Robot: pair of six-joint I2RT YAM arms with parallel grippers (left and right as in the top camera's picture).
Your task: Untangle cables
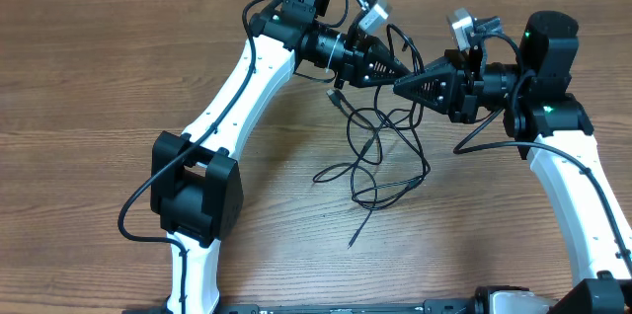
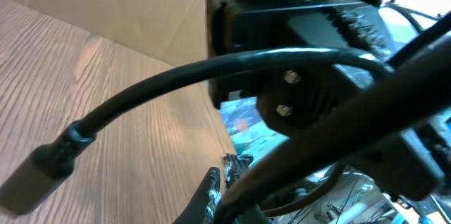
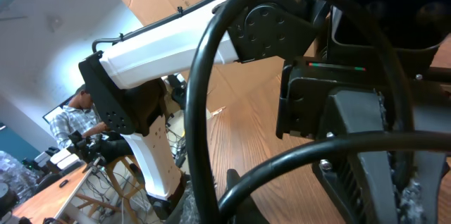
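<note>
Where two arms (image 1: 237,97) meet, left end effector (image 1: 393,65) clenched, right end effector (image 1: 403,85) clenched, one tangle of cables (image 1: 380,151) beside.

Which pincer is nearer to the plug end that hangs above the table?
Left. The plug end hangs close beside the left pincer; the right pincer lies farther, beyond it.

cables (image 1: 380,151): few thin black cords, tangled in loose overlapping loops. upper strands lifted off tabletop (image 1: 99,77), lower loops laid flat on wood near centre. one plug end (image 1: 339,100) seen hanging at upper left of tangle. one straight tail (image 1: 357,230) stretched toward near edge, tip laid on wood.
</note>
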